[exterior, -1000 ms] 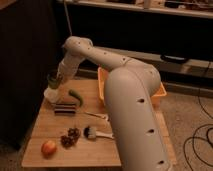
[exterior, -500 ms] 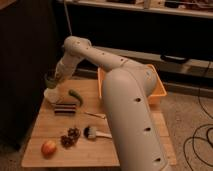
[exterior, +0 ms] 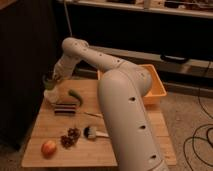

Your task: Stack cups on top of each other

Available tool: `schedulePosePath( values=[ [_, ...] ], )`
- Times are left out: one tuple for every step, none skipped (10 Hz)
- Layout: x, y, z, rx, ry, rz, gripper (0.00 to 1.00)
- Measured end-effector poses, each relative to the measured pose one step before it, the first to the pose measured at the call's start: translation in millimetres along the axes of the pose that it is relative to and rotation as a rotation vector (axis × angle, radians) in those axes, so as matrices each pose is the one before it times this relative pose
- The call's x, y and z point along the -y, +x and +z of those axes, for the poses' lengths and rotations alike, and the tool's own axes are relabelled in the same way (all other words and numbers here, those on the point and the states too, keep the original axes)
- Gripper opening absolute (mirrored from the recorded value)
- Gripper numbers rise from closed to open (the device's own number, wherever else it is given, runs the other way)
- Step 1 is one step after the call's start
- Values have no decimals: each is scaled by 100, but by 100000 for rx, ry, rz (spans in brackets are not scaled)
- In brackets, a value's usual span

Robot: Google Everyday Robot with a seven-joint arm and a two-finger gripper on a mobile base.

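Note:
The dark olive-green cup (exterior: 48,80) is at the table's far left, directly above the white cup (exterior: 51,95) and seemingly touching its rim. The white cup stands on the wooden table (exterior: 130,125). My gripper (exterior: 54,78) is at the olive-green cup, reaching down to it from the upper right. The wrist hides the cup's right side. I cannot tell whether the olive cup rests in the white cup or hangs just over it.
A green vegetable (exterior: 76,97) and a dark bar (exterior: 64,109) lie right of the cups. Grapes (exterior: 70,138), an apple (exterior: 48,148) and a brush (exterior: 93,132) lie nearer the front. An orange bin (exterior: 156,86) stands at the back right. My arm crosses the table's middle.
The arm's large links have shifted a little to the left. The gripper and the olive-green cup stay over the white cup, nearly in the same place.

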Motion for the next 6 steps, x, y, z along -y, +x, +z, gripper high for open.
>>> schedulePosePath(
  values=[
    [65,-82,576,1065,-766,-400,0],
    [-266,63,245,714,-640,10,0],
    [-368,47,144,692,-367,133,0],
    [-328,-123,403,810,-484,100,4],
    [-269,-90,302,526,-259,221,11],
    [-432,-11,225,380,-318,486,22]
  ],
)
